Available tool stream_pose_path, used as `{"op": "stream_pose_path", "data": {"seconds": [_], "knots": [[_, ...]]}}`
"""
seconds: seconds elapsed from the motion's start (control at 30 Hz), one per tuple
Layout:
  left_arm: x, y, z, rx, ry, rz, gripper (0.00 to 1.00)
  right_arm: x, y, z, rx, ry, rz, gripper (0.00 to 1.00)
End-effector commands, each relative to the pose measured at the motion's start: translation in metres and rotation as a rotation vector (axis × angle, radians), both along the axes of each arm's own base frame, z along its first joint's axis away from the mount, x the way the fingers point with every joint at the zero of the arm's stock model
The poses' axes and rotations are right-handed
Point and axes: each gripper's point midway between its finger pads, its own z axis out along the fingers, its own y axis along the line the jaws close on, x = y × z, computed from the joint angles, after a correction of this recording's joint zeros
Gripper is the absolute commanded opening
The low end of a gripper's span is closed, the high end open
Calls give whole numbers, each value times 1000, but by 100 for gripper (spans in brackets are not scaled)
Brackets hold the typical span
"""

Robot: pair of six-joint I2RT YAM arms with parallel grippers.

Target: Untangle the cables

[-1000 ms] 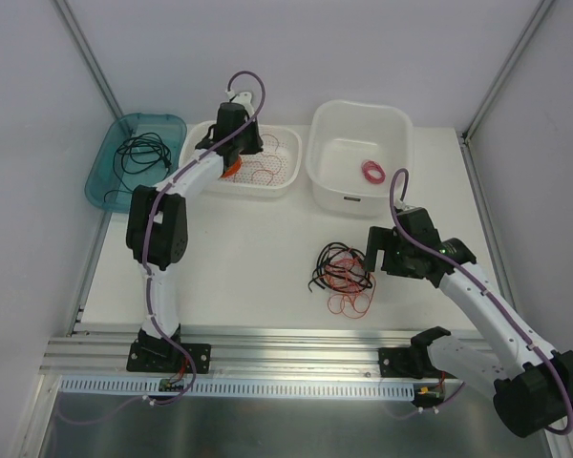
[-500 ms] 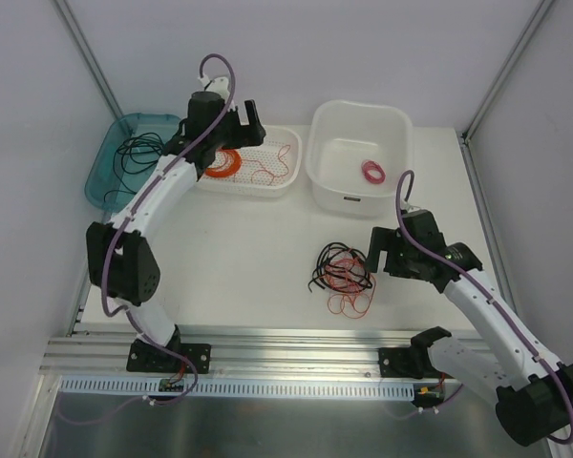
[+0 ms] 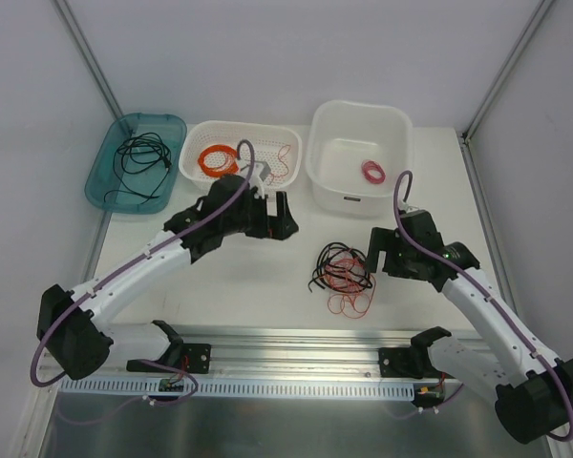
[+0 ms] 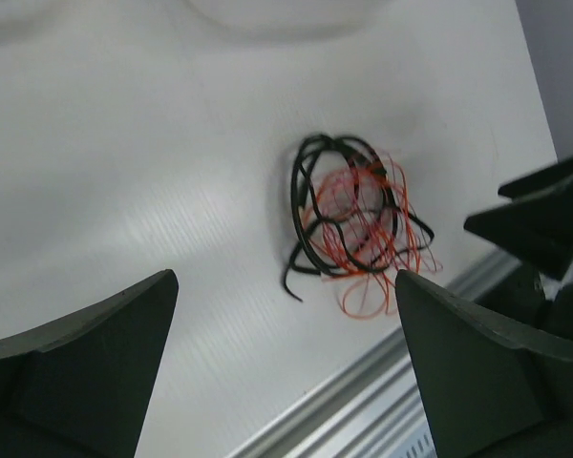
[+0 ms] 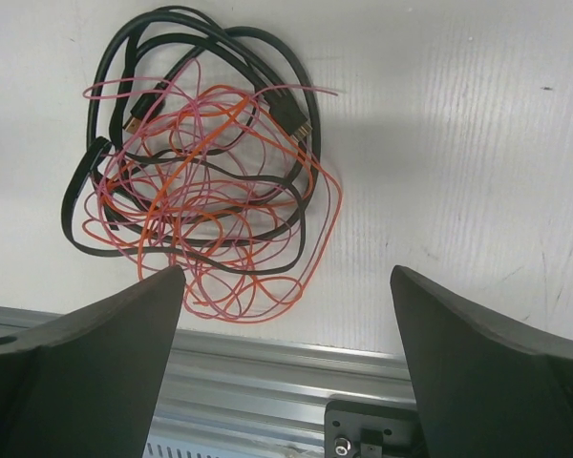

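The cables [image 3: 342, 275] lie on the white table [image 3: 229, 277] at about 4 o'clock from its middle, near the metal rail [image 3: 296, 336] along the front edge. They form a loose heap of overlapping loops. A thicker, flattish black cord makes the outer rings, and thin orange-red and pink wires are threaded through and over it.

In the right wrist view the cables [image 5: 201, 162] show the black cord ending in small gold-tipped plugs at 1 o'clock and 10 o'clock of the heap. Whether it is one cord or two cannot be made out. The thin wires are glossy and springy-looking, and the pink and orange loops spill out at 6 o'clock toward the rail. The tabletop has a fine ribbed grain.

The right gripper [image 3: 372, 256] sits just beside the tangle at 3 o'clock. Its matte black fingers are spread wide and hold nothing – the right wrist view shows the right gripper [image 5: 286, 277] with loops of the thin wires, table and rail between the tips. The left gripper [image 3: 288, 218] is at 10 o'clock of the tangle, well apart, likewise spread wide and empty.

From the left wrist the left gripper [image 4: 282, 286] frames the cables [image 4: 353, 224], but that view is soft and single strands blur together. Dark shapes are cut off at 3 o'clock of the frame.
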Motion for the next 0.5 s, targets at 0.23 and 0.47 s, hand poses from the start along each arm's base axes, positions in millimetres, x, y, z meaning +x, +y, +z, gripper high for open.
{"op": "stream_pose_path", "data": {"seconds": [0.23,0.47], "knots": [[-79,-58,-63,55,190,-81,99,15,21,-11,133,4,-103,79],[-74,-83,-71,85,197,-79,99,38,36,-19,217,-1,-231,68]]}}
